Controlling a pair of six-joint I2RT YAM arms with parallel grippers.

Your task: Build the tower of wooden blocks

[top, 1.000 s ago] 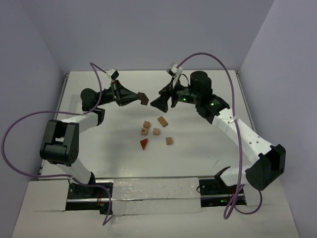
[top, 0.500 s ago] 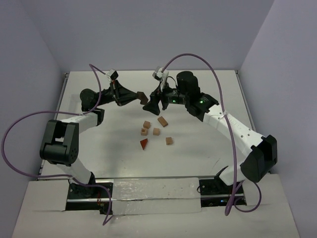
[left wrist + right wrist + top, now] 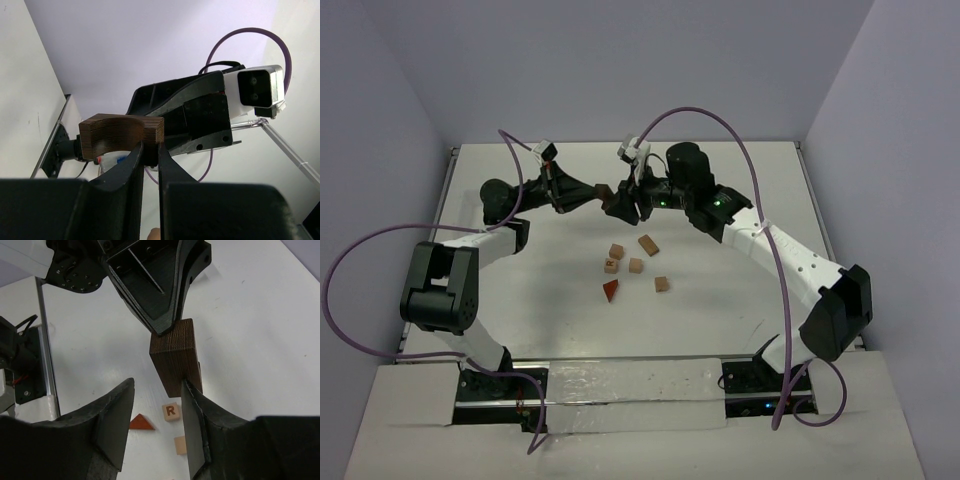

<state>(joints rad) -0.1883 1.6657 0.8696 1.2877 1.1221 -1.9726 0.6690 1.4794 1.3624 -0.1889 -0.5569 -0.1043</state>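
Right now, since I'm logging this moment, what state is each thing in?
dark brown block: held in the air.
left gripper: shut on the dark brown block.
right gripper: open, at the block's free end.
red wedge: lying loose on the table.
tan cubes: loose, unstacked.
reddish-brown block: loose on the table.

Left fingers (image 3: 150, 290) with block (image 3: 175, 357) in front of right fingers (image 3: 117, 410)

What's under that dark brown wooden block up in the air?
Only white table, with a red wooden triangle, a tan cube lettered R and a plain tan cube. The right hand hides the rest.
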